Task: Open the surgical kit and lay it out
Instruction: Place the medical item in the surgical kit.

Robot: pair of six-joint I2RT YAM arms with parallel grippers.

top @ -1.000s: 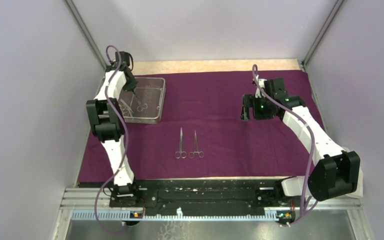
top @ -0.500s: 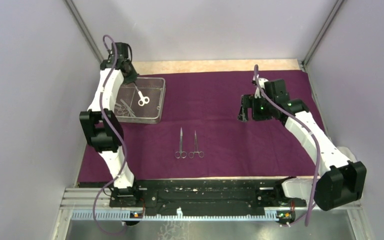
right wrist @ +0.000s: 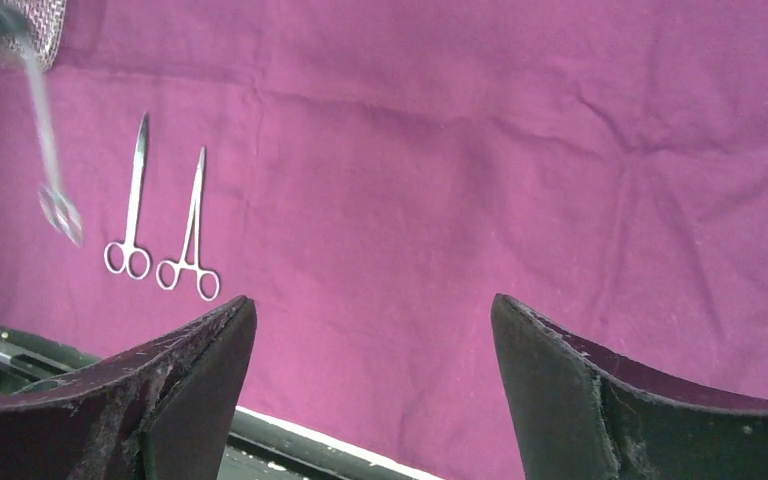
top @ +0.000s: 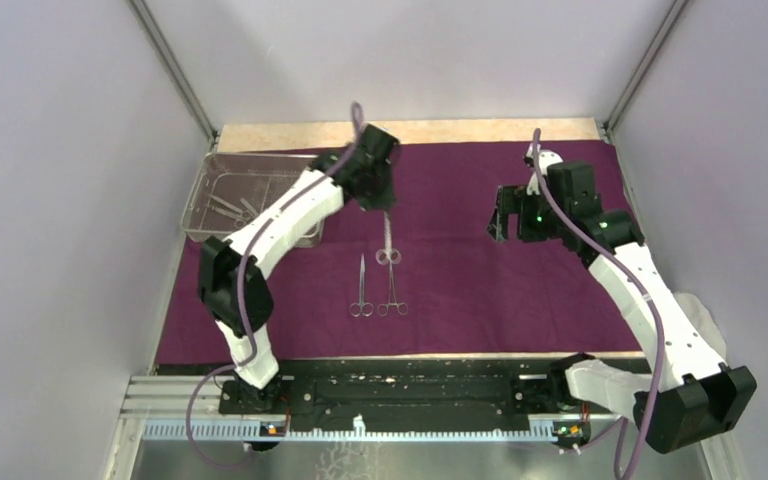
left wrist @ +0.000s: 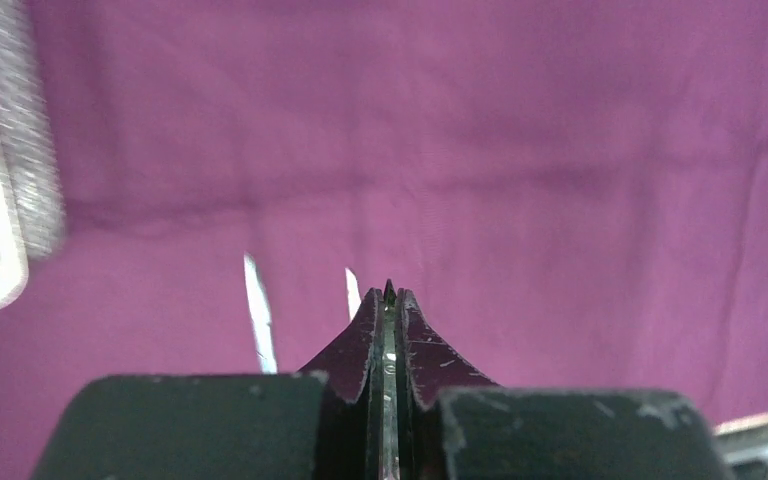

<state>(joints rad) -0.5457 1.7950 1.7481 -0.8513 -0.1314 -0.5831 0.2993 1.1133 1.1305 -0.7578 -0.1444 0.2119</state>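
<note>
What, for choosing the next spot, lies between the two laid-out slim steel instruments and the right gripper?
Only bare dark purple cloth wrap, as the top view shows.

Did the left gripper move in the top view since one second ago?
Yes. The left gripper, its jaws shut on an instrument, swung to the right, from above the wire-mesh tray to over the purple cloth beside the tray.

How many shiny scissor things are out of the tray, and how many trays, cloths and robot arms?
Purple cloth: 1
Wire-mesh tray: 1
Scissor-like instruments lying on the cloth: 2
Instrument hanging from left end effector: 1
Robot arms: 2
Total: 7
</note>
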